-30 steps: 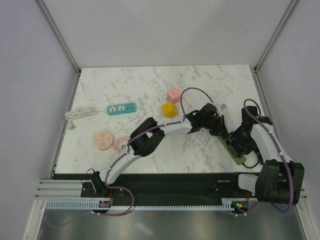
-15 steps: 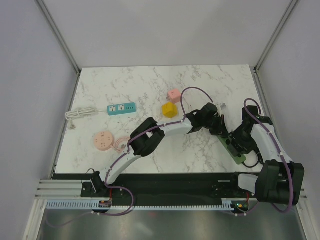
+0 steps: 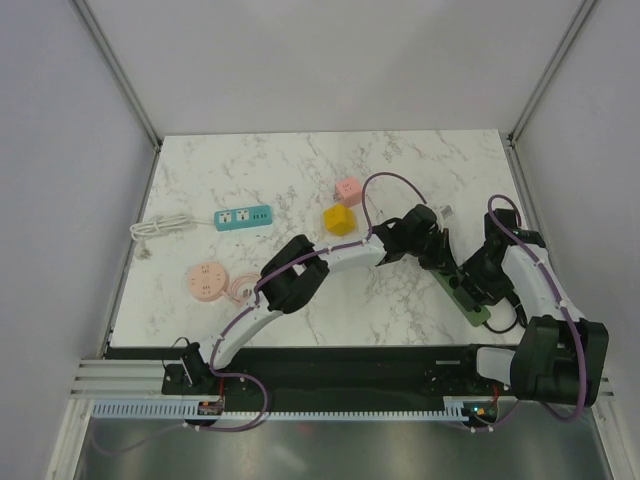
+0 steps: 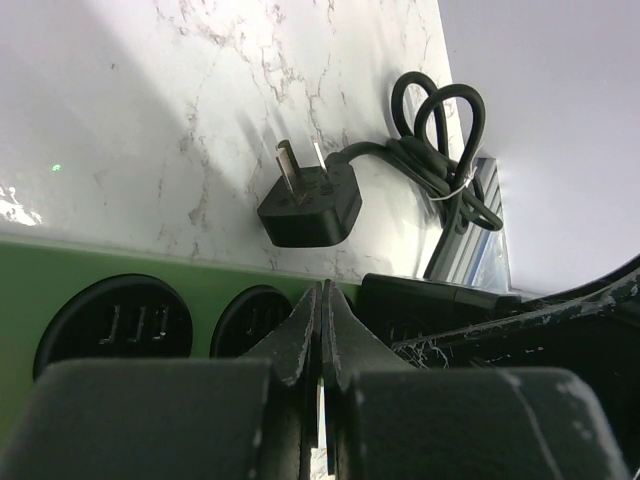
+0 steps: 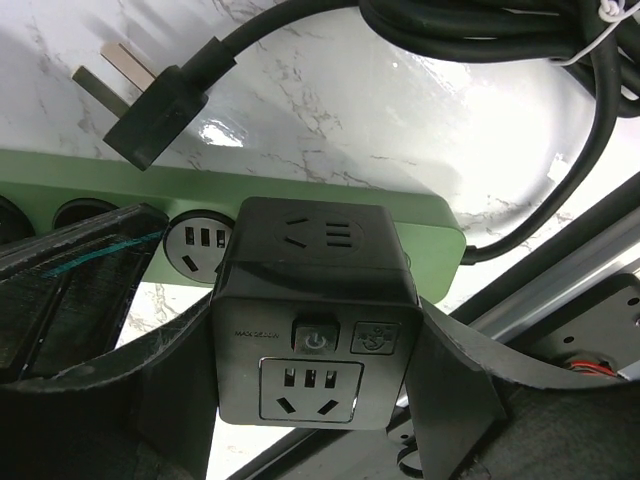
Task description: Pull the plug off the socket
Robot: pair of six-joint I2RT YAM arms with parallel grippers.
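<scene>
Grasp: our right jaws pinch the black cube plug (image 5: 315, 300); pressed-together left jaws pin the green socket strip (image 5: 100, 180) beneath; pull next.

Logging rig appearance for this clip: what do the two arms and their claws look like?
The left arm and right arm both have white links between bulky black joints, with a purple cable looped along each. The left claw has scuffed black fingers tapering to thin tips. The right claw is black too; it has wide pads, and one of the left claw's fingers carries a teal streak.
</scene>
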